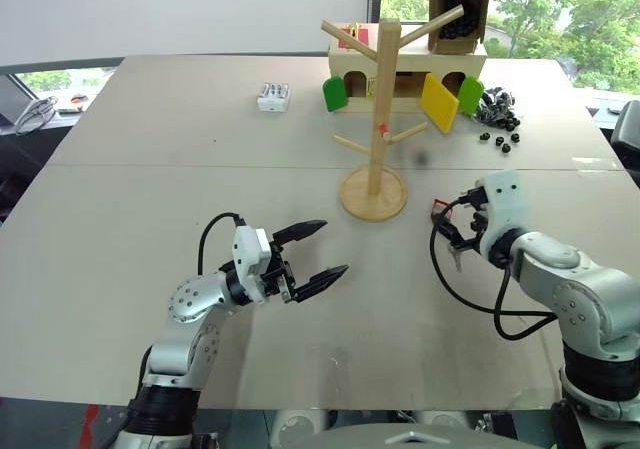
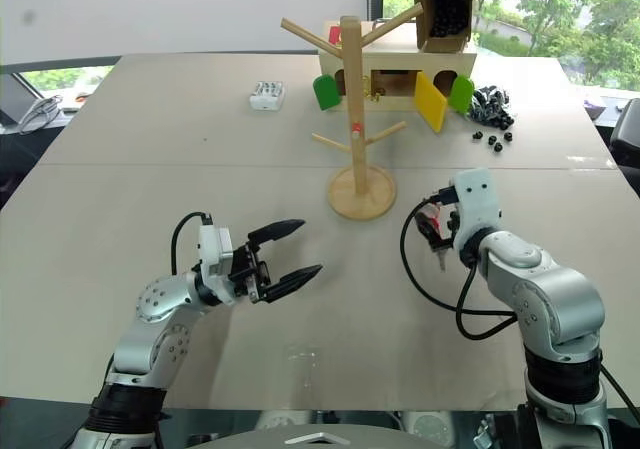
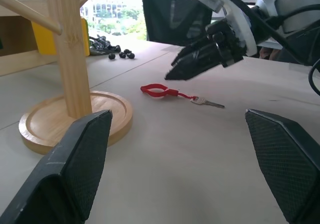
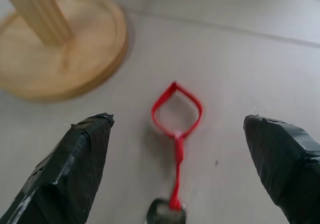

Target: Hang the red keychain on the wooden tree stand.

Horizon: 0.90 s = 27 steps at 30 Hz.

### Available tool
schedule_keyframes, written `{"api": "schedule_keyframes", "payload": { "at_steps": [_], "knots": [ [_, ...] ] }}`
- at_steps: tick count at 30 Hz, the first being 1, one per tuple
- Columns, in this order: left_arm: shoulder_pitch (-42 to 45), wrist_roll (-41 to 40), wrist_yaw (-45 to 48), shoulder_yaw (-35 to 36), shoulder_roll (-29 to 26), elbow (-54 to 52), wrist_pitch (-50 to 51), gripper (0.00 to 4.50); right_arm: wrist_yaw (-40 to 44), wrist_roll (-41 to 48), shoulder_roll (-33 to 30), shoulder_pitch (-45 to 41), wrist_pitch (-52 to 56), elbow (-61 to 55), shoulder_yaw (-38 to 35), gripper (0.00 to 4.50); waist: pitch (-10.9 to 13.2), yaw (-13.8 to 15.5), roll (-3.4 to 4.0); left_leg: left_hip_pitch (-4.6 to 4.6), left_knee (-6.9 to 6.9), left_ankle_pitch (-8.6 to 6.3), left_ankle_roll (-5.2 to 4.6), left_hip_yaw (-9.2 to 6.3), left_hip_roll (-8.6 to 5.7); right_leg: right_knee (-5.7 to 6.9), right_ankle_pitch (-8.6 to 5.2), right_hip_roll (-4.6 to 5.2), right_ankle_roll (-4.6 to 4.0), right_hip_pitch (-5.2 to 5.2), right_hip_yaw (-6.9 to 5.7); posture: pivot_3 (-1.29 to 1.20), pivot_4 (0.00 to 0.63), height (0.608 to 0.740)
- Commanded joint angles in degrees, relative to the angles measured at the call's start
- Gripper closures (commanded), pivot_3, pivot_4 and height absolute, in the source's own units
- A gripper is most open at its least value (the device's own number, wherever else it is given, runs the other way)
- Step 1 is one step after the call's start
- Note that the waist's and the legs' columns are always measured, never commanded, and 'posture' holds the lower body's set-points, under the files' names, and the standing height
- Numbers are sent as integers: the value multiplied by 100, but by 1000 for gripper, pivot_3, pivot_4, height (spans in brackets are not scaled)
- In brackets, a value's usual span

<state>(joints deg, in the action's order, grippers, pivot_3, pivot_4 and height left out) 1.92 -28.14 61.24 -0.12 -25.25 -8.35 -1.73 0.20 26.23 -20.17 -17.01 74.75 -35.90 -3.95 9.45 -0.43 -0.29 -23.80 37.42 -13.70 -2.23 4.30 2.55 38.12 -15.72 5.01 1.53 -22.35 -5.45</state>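
Red keychain (image 4: 176, 119) lying flat on table (image 1: 150, 169), just right of the round base of wooden tree stand (image 1: 377, 119), loop end toward the stand, small silver key (image 3: 207, 103) trailing away. Unheld, not touching the base. Right gripper (image 3: 172, 74) poised directly above keychain, angled down, fingers (image 4: 80, 159) spread wide either side, no contact. Left gripper (image 1: 318, 251) on near left of table, pointing right toward stand, fingers spread, empty. Behind stand at far edge: wooden box (image 1: 400, 69) with green and yellow flaps. Small black pieces (image 1: 500, 134) scattered far right.
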Motion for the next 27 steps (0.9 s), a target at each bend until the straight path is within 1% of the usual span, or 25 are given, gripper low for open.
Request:
{"api": "schedule_keyframes", "payload": {
  "at_steps": [1, 5, 9, 14, 21, 26, 27],
  "knots": [
    [55, -2, 43, 10, -19, -64, -104, 89, -139, -246, 81, 140, -75, -198, 151, 0, 0, -7, 0, 0, 0, 0, 0, 0, 0, 0, 0, 0, 0, 0, 0, 0, 150, 740],
    [77, -9, 9, 10, -13, -77, -79, 89, -141, -475, 226, 248, -347, 5, 243, 0, 0, -14, 0, -1, 0, 0, 0, 3, -1, -1, 0, -1, 1, -1, 2, 0, 150, 740],
    [16, -23, 21, -5, -22, -128, -71, 89, -105, -697, 398, 343, -869, 341, 206, 0, 0, -17, -1, -1, 0, 0, 0, 2, 0, 0, 0, -4, 1, -2, 0, 0, 150, 740],
    [-41, 8, 30, -5, -27, -79, -103, 89, 1, -885, 489, 451, -1318, 619, 293, 0, 0, -18, -1, -1, -1, 0, 0, 5, 0, -2, 0, -4, 1, -3, 0, 0, 150, 740],
    [-82, 31, -5, 17, -39, -84, -120, 89, 120, -998, 702, 486, -1651, 759, 396, 0, 0, -19, -1, -1, -1, 0, 0, 4, 2, -1, 0, -5, 1, -3, 1, 0, 150, 740],
    [-90, 10, -17, 33, -51, -110, -101, 89, 215, -1026, 736, 510, -1617, 745, 409, 0, 0, -20, -1, -1, -1, 0, 0, 4, 3, -1, 0, -5, 1, -4, 1, 0, 150, 740],
    [-98, 11, -19, 33, -53, -118, -101, 0, 230, -1031, 735, 524, -1613, 743, 406, 542, 0, -19, -1, -1, -1, 0, 0, 4, 3, -1, 0, -5, 1, -4, 1, 0, 150, 740]
  ]
}}
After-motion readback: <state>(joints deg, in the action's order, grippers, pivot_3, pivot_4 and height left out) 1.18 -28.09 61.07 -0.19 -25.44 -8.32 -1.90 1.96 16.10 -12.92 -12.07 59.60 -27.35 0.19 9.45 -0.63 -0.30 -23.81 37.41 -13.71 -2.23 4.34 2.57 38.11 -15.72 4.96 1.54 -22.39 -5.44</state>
